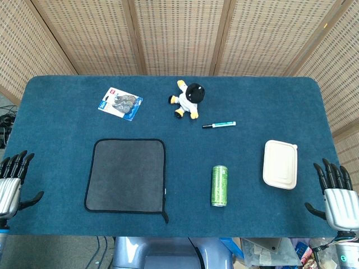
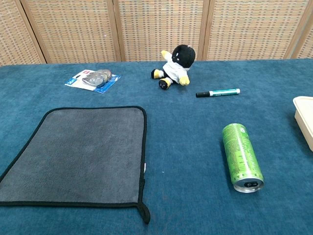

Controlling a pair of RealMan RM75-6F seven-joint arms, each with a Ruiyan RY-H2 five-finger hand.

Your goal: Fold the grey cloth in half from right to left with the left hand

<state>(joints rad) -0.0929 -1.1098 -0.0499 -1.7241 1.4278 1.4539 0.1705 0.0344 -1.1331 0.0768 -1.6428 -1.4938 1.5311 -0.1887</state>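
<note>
The grey cloth [image 1: 127,175] with a black hem lies flat and unfolded on the blue table, left of centre; the chest view shows the grey cloth [image 2: 80,153] filling the lower left, a small loop at its near right corner. My left hand [image 1: 12,182] hovers at the table's left edge, well left of the cloth, fingers spread and holding nothing. My right hand [image 1: 335,193] sits at the right edge, fingers apart and empty. Neither hand appears in the chest view.
A green can [image 1: 219,185] lies on its side right of the cloth. A white lidded box [image 1: 280,164] sits further right. A plush toy [image 1: 188,99], a marker [image 1: 219,125] and a blister pack [image 1: 120,103] lie toward the back of the blue table [image 1: 61,129].
</note>
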